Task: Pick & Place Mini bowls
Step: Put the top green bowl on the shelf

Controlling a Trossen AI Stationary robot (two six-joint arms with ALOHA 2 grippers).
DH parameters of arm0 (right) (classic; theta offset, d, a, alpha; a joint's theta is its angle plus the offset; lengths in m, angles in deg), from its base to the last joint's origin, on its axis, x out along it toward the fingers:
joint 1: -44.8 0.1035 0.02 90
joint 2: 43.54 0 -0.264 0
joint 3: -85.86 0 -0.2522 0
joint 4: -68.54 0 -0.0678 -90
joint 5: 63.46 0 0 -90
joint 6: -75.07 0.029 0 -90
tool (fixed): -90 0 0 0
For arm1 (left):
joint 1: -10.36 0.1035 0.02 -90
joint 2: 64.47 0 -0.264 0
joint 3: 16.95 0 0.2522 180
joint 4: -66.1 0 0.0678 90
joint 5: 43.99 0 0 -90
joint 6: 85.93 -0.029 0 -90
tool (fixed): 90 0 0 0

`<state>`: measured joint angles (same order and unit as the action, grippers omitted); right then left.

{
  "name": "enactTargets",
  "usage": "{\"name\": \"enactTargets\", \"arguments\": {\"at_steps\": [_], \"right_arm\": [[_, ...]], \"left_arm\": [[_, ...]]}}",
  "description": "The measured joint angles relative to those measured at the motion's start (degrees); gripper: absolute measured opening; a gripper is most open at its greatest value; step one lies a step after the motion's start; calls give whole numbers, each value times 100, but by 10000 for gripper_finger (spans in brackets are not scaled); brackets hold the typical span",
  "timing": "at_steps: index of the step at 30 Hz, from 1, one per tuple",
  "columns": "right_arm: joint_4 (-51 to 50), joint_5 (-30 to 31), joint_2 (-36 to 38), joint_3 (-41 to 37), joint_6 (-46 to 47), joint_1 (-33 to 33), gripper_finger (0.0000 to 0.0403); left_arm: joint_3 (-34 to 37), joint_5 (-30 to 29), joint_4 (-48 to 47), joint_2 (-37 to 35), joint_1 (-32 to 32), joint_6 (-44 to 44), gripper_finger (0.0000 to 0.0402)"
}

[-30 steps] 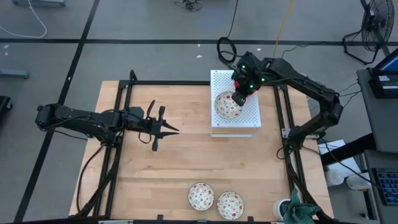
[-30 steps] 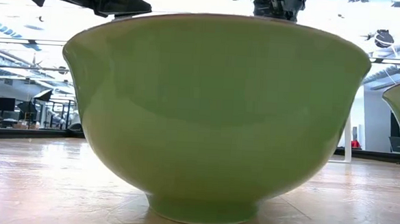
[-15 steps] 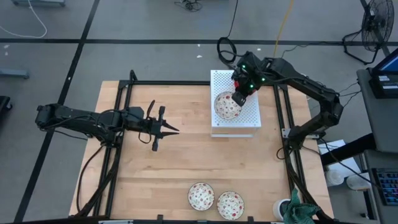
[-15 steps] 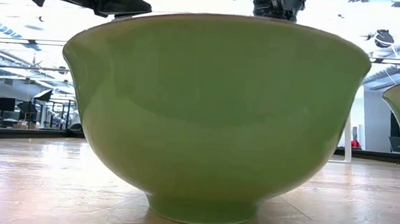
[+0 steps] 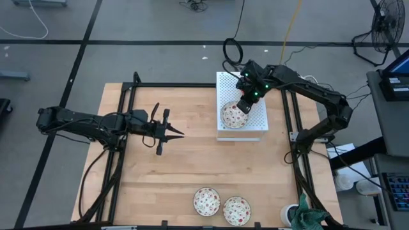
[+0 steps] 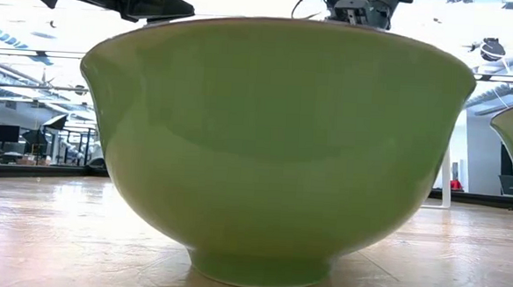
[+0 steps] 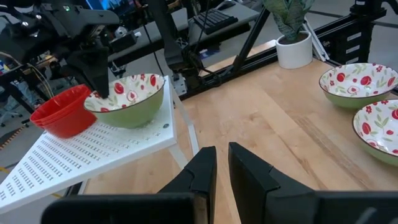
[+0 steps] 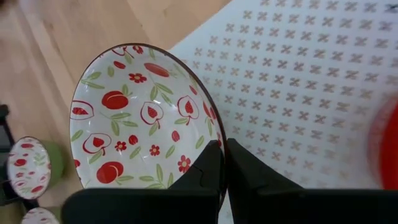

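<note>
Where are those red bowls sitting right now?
In the left wrist view, the red bowls sit stacked on the white board, near the floral bowl that the right hand grips by its rim.

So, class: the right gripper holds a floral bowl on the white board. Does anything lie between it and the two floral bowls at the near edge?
Nothing visible. Bare table separates the held bowl from the pair; the left gripper waits aside.
</note>
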<state>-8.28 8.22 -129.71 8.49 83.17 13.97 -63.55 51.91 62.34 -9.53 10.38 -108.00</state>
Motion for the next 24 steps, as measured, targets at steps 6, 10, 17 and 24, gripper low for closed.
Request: {"name": "enactTargets", "arguments": {"at_steps": [6, 10, 17, 24], "right_arm": [[15, 21, 11, -34, -18, 2, 2], [12, 32, 11, -34, 17, 2, 7], [12, 41, 11, -34, 19, 2, 8], [28, 37, 11, -31, 21, 2, 19]], "left_arm": [[0, -1, 0, 0, 1, 0, 49], [0, -1, 0, 0, 1, 0, 49], [0, -1, 0, 0, 0, 0, 49], [0, -1, 0, 0, 1, 0, 49]]}}
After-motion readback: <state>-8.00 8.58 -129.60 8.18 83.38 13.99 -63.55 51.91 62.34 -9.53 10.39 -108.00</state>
